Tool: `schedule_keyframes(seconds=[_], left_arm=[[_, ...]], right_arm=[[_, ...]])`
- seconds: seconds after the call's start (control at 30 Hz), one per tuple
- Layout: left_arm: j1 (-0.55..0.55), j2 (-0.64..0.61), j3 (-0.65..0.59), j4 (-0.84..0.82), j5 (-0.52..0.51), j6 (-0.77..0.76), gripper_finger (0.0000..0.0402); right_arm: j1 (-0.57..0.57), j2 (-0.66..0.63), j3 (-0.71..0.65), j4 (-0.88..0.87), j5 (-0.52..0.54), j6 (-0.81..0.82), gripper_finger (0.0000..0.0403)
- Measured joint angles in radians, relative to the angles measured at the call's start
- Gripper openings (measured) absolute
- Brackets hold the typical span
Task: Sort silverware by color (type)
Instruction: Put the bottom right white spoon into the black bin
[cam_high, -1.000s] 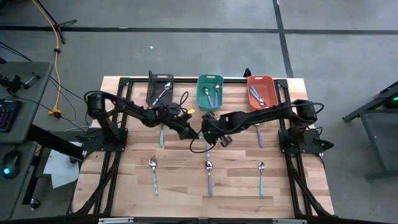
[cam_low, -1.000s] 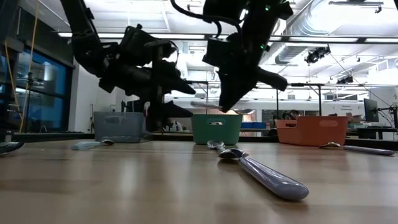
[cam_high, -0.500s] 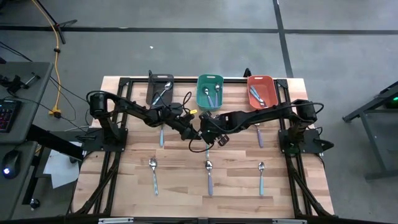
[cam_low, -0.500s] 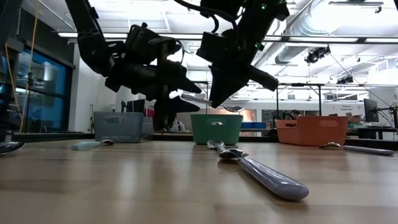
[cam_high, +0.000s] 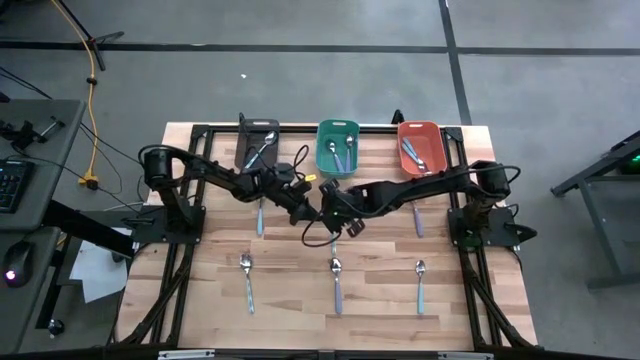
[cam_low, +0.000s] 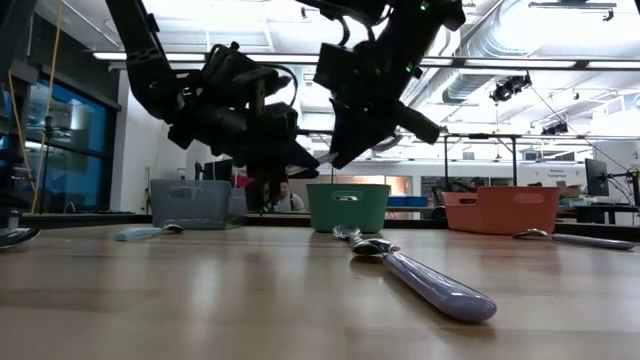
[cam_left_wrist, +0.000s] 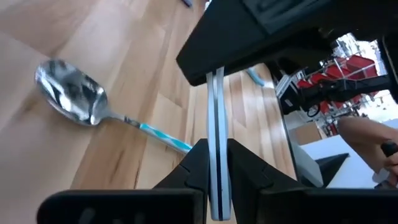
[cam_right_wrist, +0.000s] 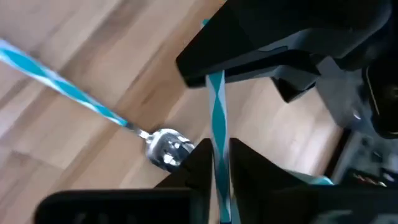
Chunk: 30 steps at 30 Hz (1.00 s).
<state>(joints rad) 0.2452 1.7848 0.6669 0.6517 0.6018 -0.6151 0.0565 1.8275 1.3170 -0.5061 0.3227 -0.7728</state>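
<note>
My two grippers meet above the table's middle, left gripper (cam_high: 309, 208) and right gripper (cam_high: 327, 206), tip to tip, both shut on one spoon with a teal-and-white striped handle (cam_right_wrist: 217, 112). The spoon's bowl is hidden between them. Under them another teal-striped spoon (cam_left_wrist: 78, 101) lies flat on the table; it also shows in the right wrist view (cam_right_wrist: 165, 148). Further spoons lie flat at the near left (cam_high: 246, 280), near middle (cam_high: 337, 283), near right (cam_high: 420, 283), mid left (cam_high: 260, 217) and mid right (cam_high: 417, 217). My left gripper pinches the spoon's slim handle (cam_left_wrist: 216, 155) between its two fingers, which lie along it. It comes from the table's left, nearly level. The spoon is lifted clear of the table. My right gripper pinches the striped handle (cam_right_wrist: 217, 146) between its two fingers, which lie along it, coming from the table's right. The spoon spans the short gap to the other gripper and is clear of the table.
Three bins stand along the far edge: dark grey (cam_high: 244, 150), teal (cam_high: 322, 155) and orange (cam_high: 436, 150), each with spoons inside. A lilac-handled spoon (cam_low: 430, 283) lies close to the low camera. Both arms reach across the table's middle.
My right gripper has gone toward the table's left and a little up, closing the gap to my left gripper, which has stayed at about the same height. The two now stand tip to tip on the spoon.
</note>
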Motion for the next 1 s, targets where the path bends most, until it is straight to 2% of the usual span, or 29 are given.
schedule_keyframes(seconds=[0.23, 0.33, 0.47, 0.67, 0.8, 1.0], left_arm=[[0.042, 0.000, 0.000, -0.009, -0.003, 0.040, 0.0024], [0.082, -0.002, -0.001, -0.039, -0.004, 0.072, 0.0024], [0.152, -0.050, -0.001, -0.136, -0.036, 0.154, 0.0024], [0.235, -0.248, -0.002, -0.346, -0.132, 0.291, 0.0024], [0.267, -0.425, -0.001, -0.534, -0.229, 0.315, 0.0024], [0.317, -0.645, -0.001, -0.907, -0.430, 0.323, 0.0024]], right_arm=[[0.023, -0.002, 0.030, 0.005, 0.158, 0.044, 0.0095], [0.025, -0.026, 0.037, -0.006, 0.181, 0.073, 0.0096], [0.023, -0.095, 0.017, -0.011, 0.177, 0.135, 0.0070], [0.022, -0.238, -0.097, 0.046, 0.165, 0.214, 0.0007], [0.022, -0.331, -0.208, 0.123, 0.159, 0.284, 0.0010], [0.022, -0.438, -0.376, 0.272, 0.159, 0.348, 0.0003]])
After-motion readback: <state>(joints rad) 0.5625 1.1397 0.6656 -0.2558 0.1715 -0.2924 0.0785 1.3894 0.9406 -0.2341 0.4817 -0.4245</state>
